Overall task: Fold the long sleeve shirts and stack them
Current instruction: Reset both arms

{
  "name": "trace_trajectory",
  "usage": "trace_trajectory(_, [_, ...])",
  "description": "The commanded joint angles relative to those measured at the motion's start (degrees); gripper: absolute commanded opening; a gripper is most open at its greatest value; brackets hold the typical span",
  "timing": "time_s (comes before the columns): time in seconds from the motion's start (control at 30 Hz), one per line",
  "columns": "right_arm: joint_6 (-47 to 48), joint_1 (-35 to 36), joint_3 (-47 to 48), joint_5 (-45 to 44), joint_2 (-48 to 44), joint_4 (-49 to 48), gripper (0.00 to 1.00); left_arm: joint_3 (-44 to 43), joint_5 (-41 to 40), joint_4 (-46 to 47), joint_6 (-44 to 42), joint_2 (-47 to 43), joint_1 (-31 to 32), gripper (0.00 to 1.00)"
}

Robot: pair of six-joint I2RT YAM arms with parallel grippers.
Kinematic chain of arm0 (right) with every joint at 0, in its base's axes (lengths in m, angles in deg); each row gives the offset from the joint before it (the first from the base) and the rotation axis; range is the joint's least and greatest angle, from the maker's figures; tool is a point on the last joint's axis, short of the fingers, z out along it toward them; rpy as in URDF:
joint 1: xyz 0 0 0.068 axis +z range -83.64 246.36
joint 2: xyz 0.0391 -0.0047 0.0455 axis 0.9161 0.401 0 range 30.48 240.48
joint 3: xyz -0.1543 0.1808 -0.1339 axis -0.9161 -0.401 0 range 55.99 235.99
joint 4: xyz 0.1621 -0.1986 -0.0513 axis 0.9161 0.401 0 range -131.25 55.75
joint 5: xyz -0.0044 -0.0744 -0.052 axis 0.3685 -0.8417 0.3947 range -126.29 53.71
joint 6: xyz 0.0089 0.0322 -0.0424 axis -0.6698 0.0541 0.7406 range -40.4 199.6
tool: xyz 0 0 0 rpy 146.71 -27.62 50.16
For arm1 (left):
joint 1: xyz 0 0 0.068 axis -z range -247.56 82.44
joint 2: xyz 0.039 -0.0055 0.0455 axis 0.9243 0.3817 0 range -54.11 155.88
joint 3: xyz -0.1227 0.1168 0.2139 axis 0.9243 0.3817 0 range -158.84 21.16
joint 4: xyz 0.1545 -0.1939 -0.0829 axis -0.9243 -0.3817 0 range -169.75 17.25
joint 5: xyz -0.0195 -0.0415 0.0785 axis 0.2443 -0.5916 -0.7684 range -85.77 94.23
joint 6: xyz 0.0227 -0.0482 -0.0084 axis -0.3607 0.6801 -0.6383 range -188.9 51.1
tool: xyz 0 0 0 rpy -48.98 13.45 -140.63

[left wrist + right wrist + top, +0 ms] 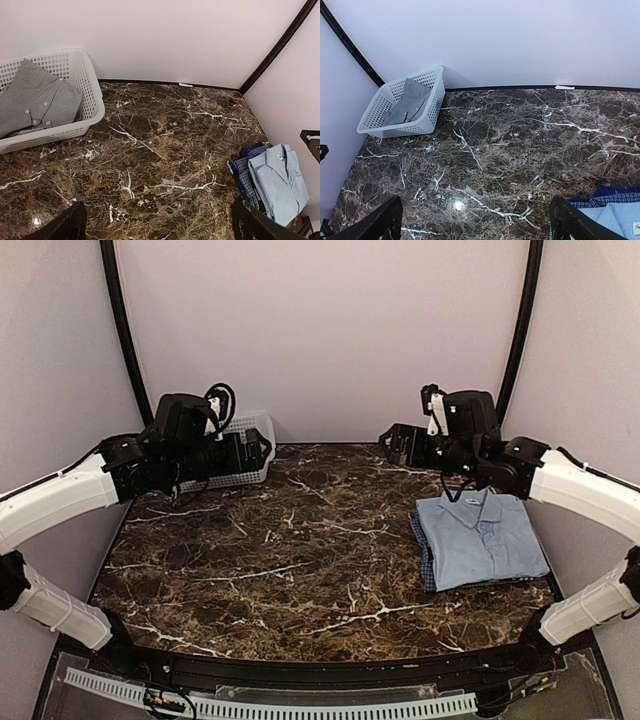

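L gripper (159,210), R gripper (475,207) both open, empty. Folded light blue collared shirt (485,538) atop dark blue checked shirt (242,172); grey shirt (35,100) in white lattice basket (93,102).

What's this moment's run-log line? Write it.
left hand open, empty | right hand open, empty | grey shirt in basket | light blue shirt folded atop checked shirts

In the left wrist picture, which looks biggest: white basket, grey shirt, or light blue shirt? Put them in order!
1. White plastic lattice basket.
2. Grey cloth shirt, but it's nearer the camera.
3. Folded light blue shirt.
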Motion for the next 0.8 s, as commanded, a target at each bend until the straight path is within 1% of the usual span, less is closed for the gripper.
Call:
trace_trajectory(0.0, [-0.1,-0.3,-0.6,-1.2,-1.8,-2.5,0.99,-1.4,-0.1,-1.0,-0.9,0.2,-0.4,0.99])
trace_trajectory(0.77, [-0.1,-0.3,-1.1,-0.7,-1.3,-2.8,0.99,-1.2,0.5,-0.8,-0.5,1.3,-0.3,0.99])
